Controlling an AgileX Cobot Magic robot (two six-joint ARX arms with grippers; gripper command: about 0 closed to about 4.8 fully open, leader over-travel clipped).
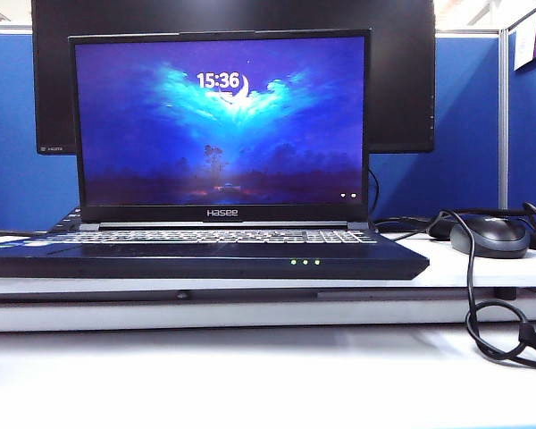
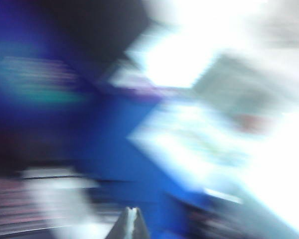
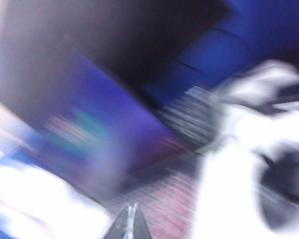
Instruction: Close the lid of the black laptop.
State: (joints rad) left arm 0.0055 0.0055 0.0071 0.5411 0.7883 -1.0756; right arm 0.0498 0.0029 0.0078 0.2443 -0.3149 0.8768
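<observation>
The black laptop (image 1: 205,255) sits open on a white raised shelf, its lid (image 1: 221,125) upright with the screen lit and showing 15:36. Three green LEDs glow on its front edge. Neither gripper shows in the exterior view. In the heavily blurred left wrist view, my left gripper (image 2: 132,211) has its fingertips pressed together with nothing between them, in front of blue and dark smears. In the blurred right wrist view, my right gripper (image 3: 131,208) is also shut and empty, with the lit lid (image 3: 89,124) and the keyboard (image 3: 164,199) ahead of it.
A large black monitor (image 1: 402,80) stands behind the laptop. A black mouse (image 1: 489,237) and looping black cables (image 1: 496,331) lie on the right of the white shelf (image 1: 250,304). Blue partition walls (image 1: 18,134) close off the back.
</observation>
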